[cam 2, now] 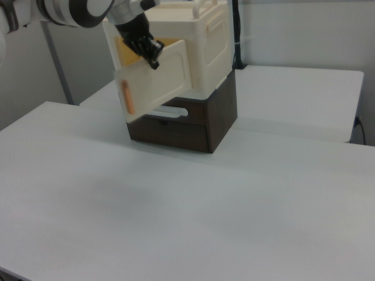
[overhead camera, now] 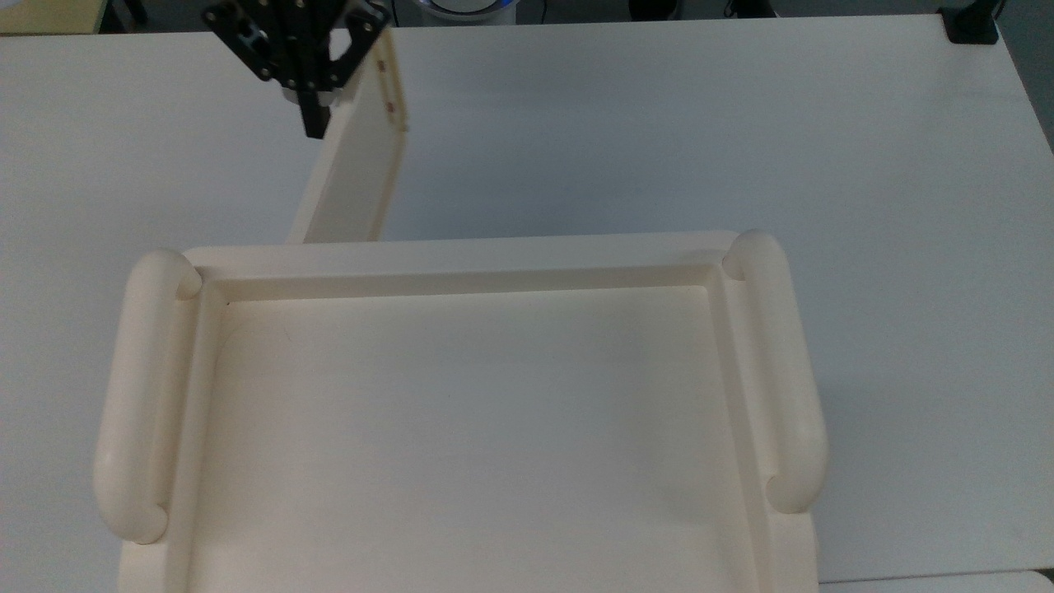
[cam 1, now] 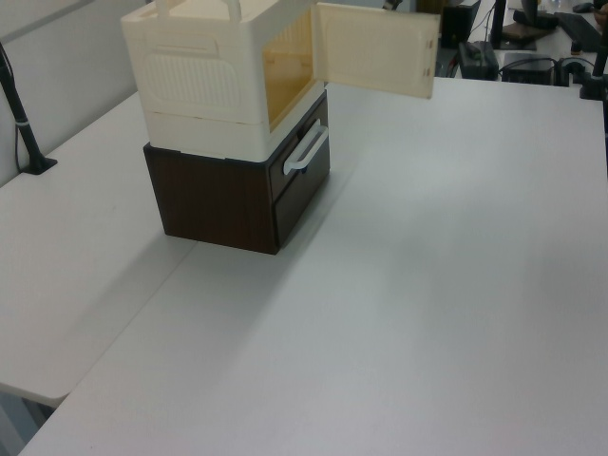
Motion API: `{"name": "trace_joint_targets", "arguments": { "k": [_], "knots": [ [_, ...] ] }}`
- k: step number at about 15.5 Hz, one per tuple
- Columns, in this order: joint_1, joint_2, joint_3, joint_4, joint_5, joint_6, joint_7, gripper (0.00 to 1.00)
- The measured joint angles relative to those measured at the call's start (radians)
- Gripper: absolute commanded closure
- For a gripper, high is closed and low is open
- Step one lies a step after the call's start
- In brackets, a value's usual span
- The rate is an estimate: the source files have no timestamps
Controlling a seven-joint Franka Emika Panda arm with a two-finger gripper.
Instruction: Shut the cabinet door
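Observation:
The cabinet is a large cream unit with a recessed tray top. Its door is a thin cream panel standing open from the front, leaning toward the top view's right. My gripper is black and shut, with its tip against the door's outer face near the middle of the top edge. In the right view the gripper sits at the top edge of the door, whose copper handle shows near the free end. In the left view the door stands partly open beside the cabinet's amber interior.
The cabinet stands on a dark brown drawer unit with a pale handle, on a wide white table. Thick tube handles flank the tray. A black clamp pole stands at the left view's left.

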Motion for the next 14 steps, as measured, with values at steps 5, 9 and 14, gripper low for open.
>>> {"name": "trace_joint_targets", "arguments": {
  "k": [5, 9, 14],
  "knots": [
    [0.074, 0.074, 0.001, -0.012, 0.004, 0.291, 0.138, 1.0],
    [0.089, 0.129, 0.001, -0.014, 0.004, 0.475, 0.187, 1.0],
    [0.088, 0.134, 0.001, -0.014, 0.004, 0.516, 0.187, 1.0]
  ]
}}
